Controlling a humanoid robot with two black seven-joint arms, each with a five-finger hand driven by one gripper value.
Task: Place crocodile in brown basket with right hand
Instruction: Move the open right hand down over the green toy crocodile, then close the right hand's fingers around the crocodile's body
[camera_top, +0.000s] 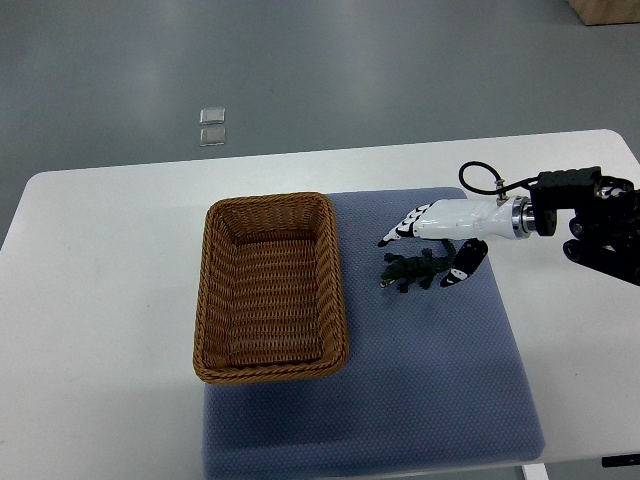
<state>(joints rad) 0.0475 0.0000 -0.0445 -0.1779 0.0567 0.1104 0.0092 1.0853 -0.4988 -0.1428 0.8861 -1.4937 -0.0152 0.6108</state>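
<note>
- One camera only, the top view, so everything I call comes from looking down.
- Right hand (440, 222) comes in from the right edge, a little above the middle of the frame. It is spread and grasping nothing. The long fingers (400, 228) reach left just above the crocodile (413, 270), and the thumb (466, 262) hangs by its right end.
- I can't see the left arm at all.
- The crocodile lies on the blue-grey mat (440, 380), right of centre and just below the hand. It is near the right rim of the brown basket (338, 275) but clear of it. The mat sits on the white table (100, 300).
- Its long axis runs nearly left to right, tilted so the left end sits lower in the frame than the right end. At this size I can't tell head from tail, so I won't say which way it faces.
- I judge this to be the grasp step.
- To do it well, I'd lower the hand so fingers and thumb sit on opposite long flanks and close across the body's narrow width near its middle. The toy should then hang level instead of pivoting.
- I'd lift it well clear of the wicker rim, carry it left and release over the basket floor.
</note>
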